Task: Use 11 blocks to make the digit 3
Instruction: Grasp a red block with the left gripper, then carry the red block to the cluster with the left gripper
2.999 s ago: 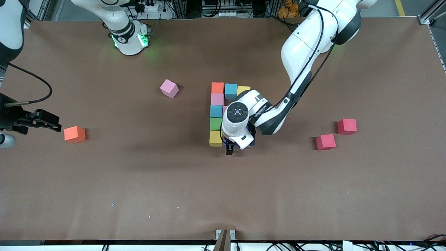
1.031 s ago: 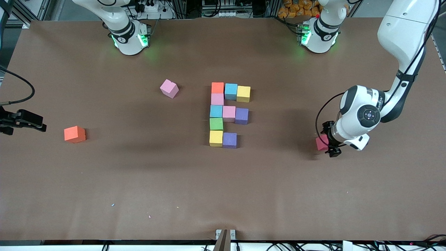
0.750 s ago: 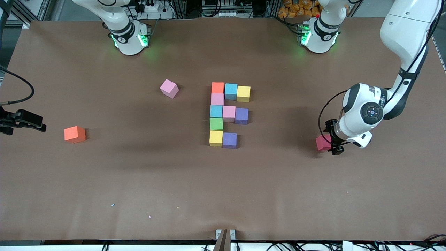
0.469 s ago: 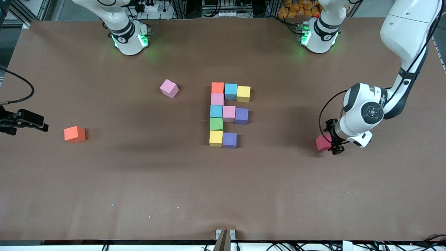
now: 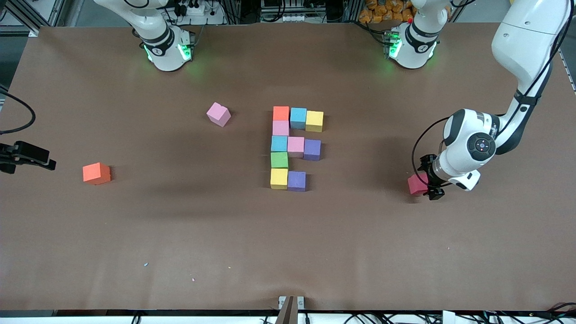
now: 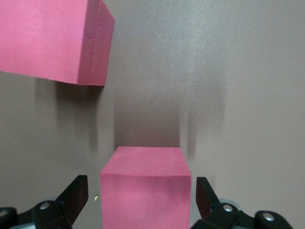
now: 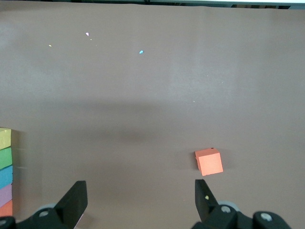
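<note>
Straddling a red foam cube [image 6: 145, 188] with spread jaws, the left gripper [image 5: 427, 185] prepares the eleventh; ten-cube figure [image 5: 288, 147] stands; right gripper [image 5: 27, 155] waits open.

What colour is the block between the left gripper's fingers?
Red, a pinkish red. The block shows best in the left wrist view, between the open left gripper.

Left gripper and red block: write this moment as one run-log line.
left gripper: open, straddling red block | right gripper: open, waiting | digit 3: incomplete
</note>
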Robot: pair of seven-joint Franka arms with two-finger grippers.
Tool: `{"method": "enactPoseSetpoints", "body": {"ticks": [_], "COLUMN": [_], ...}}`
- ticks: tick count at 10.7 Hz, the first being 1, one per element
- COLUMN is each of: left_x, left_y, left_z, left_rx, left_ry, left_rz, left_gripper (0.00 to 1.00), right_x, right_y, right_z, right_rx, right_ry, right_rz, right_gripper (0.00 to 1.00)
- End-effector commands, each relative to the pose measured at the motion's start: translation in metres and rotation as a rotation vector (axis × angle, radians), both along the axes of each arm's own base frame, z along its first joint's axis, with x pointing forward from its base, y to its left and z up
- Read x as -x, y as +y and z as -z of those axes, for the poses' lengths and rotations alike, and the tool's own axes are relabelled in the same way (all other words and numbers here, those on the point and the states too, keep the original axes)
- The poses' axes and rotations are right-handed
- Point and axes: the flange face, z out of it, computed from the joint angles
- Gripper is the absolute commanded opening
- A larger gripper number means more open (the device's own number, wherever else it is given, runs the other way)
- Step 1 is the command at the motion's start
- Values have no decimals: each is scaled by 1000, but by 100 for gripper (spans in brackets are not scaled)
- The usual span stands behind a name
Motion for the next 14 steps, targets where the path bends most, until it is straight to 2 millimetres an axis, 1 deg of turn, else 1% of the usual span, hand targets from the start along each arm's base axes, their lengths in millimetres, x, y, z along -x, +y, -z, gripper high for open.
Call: {"method": "enactPoseSetpoints", "body": {"ticks": [1,2,3,4,5,6,7,8,10,11,12,13,14], "left_x": [-1,-1,-5,-6,-6,-7,-7,-12,-18,-20,-27,-35,-41], "left_y": [0,2,5,5,5,2,-8,-26,-62,-91,-114,-142,-174], "left_z": [4,6,7,7,7,5,4,-4,-16,-24,-31,-37,-44], "left_rx": [3,4,6,7,7,7,8,9,9,-2,-9,-9,1], "left_ry": [-9,-5,-7,-9,-9,-13,-16,-33,-50,-35,-6,10,8], "left_rz": [13,1,-5,-6,-4,-2,16,45,84,119,140,133,124], "left_gripper": [100,98,56,26,16,15,15,15,15,15,15,15,15], "right_x": [7,6,6,6,6,6,7,7,8,8,8,8,8], "right_y": [3,3,4,4,4,3,0,-2,2,1,1,1,2], "right_z": [-7,-5,-5,-6,-6,-6,-6,-7,-6,-6,-6,-6,-5], "right_rx": [-22,-20,-22,-22,-22,-22,-20,-20,-21,-21,-21,-21,-21], "right_ry": [0,3,4,3,3,3,3,1,10,12,14,14,15], "right_rz": [-3,-3,-5,-5,-5,-3,0,3,-4,-2,-2,-2,-4], "right_gripper": [100,100,100,100,100,100,100,100,100,100,100,100,100]}}
